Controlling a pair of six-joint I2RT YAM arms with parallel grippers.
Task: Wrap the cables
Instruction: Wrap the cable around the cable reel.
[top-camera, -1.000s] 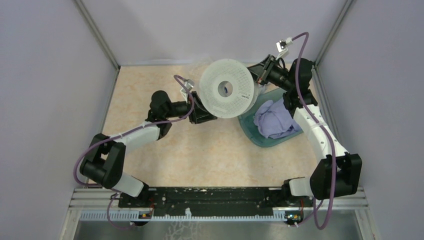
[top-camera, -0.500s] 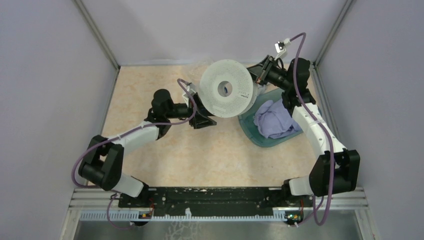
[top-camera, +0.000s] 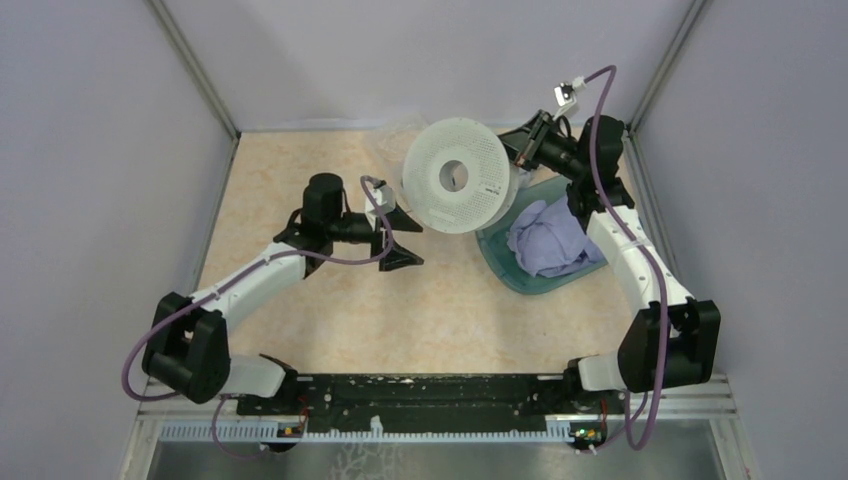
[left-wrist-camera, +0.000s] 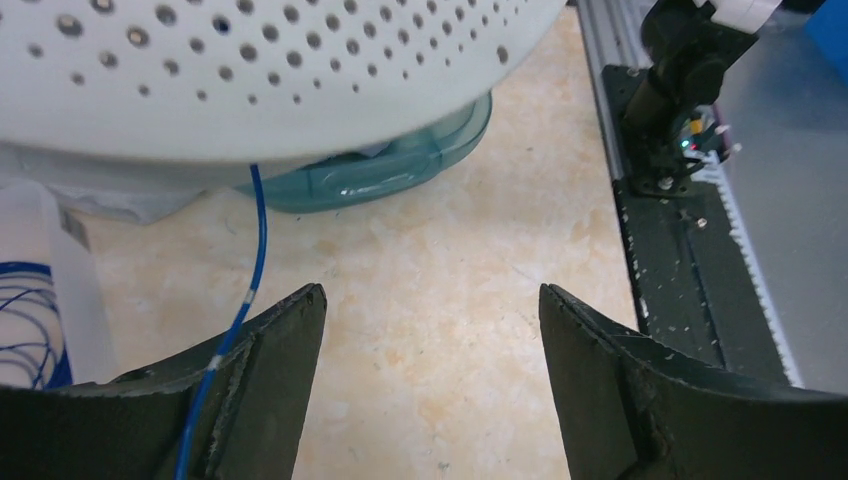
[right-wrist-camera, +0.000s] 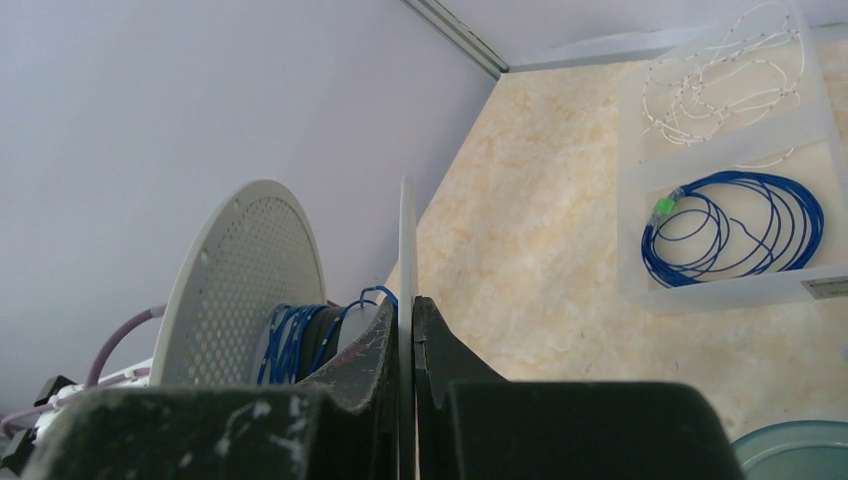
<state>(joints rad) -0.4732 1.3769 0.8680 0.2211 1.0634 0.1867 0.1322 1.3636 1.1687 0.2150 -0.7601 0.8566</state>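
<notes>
Our left fingers (left-wrist-camera: 600, 390), released, now sit back from the spool (top-camera: 478, 190); our right fingers (right-wrist-camera: 445, 355) clench its flange; winding likely pauses.

Ref = spool (top-camera: 458, 177), held up over table's mid-rear. Right-front of it: dish (top-camera: 505, 268), partly under its rim, with cloth (top-camera: 548, 238) inside. Behind-left: divided box (right-wrist-camera: 725, 288), wire coils (right-wrist-camera: 735, 225) in separate compartments. Front-left, apart from it: left gripper (left-wrist-camera: 430, 292). On its right-rear rim: right gripper (top-camera: 516, 152).
</notes>
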